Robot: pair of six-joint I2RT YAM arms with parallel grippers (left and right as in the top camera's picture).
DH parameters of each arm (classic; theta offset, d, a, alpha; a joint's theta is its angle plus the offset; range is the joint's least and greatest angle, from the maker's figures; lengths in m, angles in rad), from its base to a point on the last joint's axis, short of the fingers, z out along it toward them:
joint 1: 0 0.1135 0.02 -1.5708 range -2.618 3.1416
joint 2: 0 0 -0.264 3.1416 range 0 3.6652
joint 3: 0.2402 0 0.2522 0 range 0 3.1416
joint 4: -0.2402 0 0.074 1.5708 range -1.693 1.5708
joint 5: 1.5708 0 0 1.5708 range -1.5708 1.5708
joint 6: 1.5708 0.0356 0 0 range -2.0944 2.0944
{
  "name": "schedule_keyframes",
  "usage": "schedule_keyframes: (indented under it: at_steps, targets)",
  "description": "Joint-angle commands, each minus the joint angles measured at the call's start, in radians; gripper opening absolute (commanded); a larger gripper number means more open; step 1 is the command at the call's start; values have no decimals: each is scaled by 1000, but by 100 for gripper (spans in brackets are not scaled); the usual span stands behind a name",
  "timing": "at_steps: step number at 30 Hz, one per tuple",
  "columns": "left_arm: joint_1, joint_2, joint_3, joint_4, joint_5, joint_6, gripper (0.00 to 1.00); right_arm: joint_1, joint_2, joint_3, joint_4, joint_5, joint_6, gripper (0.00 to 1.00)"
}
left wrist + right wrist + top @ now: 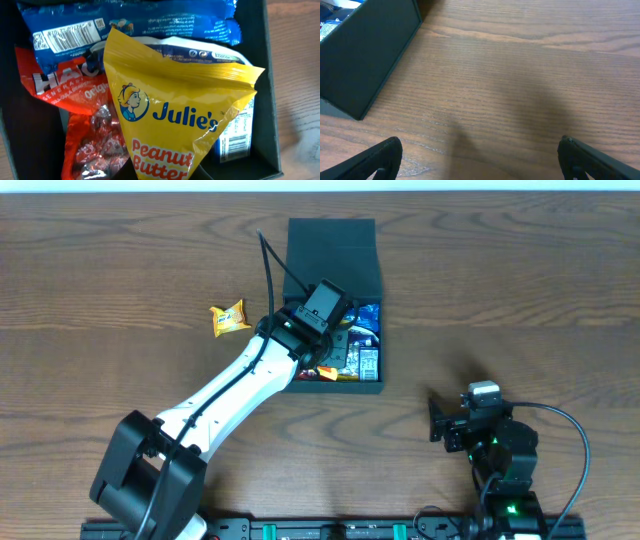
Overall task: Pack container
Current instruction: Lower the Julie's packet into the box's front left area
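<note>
Left wrist view: left gripper (340, 320), above the dark teal-black square cardboard container (330, 255), pinches a yellow plastic peanut-butter packet (175, 115) that hides its fingers; right gripper (480, 157) stands wide open.

A dark brown wooden table (120, 260) fills nearly the whole view, its grain running from left edge to right edge. Past the far edge lies a thin pale strip (320, 184) — wall or floor, unclear. The light is soft and even — a dull sheen on the wood, with faint, blurred shadows
</note>
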Motion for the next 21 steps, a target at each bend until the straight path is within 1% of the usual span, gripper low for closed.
schedule_keyframes:
  at_steps: [1, 3, 8, 10, 13, 21]
  targets:
    - [-1, 8, 23, 9, -11, -7, 15, -6, -5, -4, 0, 3, 5, 99]
    - [-8, 8, 23, 5, -31, -7, 16, -6, -5, -4, 0, 3, 5, 99]
    - [-39, 8, 23, -11, -142, -7, 16, -6, -5, -4, 0, 3, 5, 99]
    - [-46, 8, 23, -14, -157, -8, 15, -6, -5, -4, 0, 3, 5, 99]
    - [-46, 8, 23, -16, -182, -9, 15, -6, -5, -4, 0, 3, 5, 99]
    - [-43, 20, 20, -54, -330, -34, 16, -6, -5, -4, 0, 3, 5, 99]
